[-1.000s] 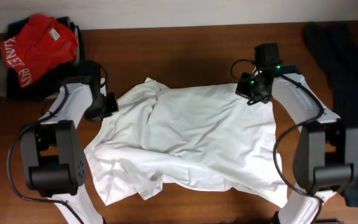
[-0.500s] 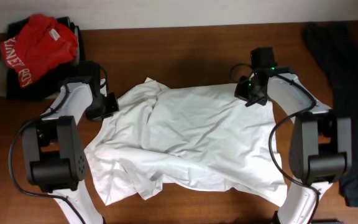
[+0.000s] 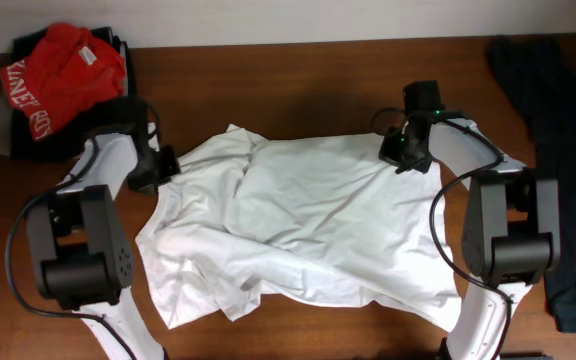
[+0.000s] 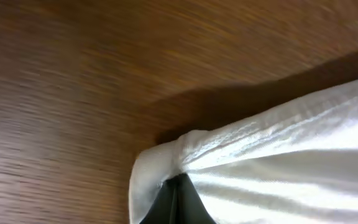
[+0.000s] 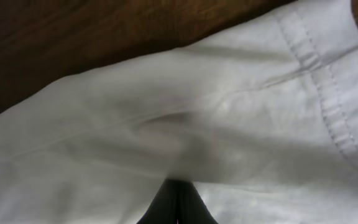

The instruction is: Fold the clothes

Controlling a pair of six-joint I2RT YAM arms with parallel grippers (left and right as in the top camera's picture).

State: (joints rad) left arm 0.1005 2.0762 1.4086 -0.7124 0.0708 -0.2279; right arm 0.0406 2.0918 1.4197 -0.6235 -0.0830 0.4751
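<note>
White short-sleeved cotton T-shirt (image 3: 308,225) lies spread but rumpled across the middle of the brown wooden table (image 3: 298,90), its near-left part bunched in thick creases. Long dark garment (image 3: 558,150) runs down the right edge, and a red shirt with white lettering (image 3: 58,75) is heaped at far left. Left gripper (image 3: 160,168) is clamped on a rolled bit of the T-shirt's left edge. The right gripper (image 3: 408,152) is shut and pressing on top of the fabric at its far-right corner, beside a stitched hem (image 5: 319,81). The left bite looks shallow, so an uneven or quick pull would likely slide cloth out. The bunched creases could also get folded in.
</note>
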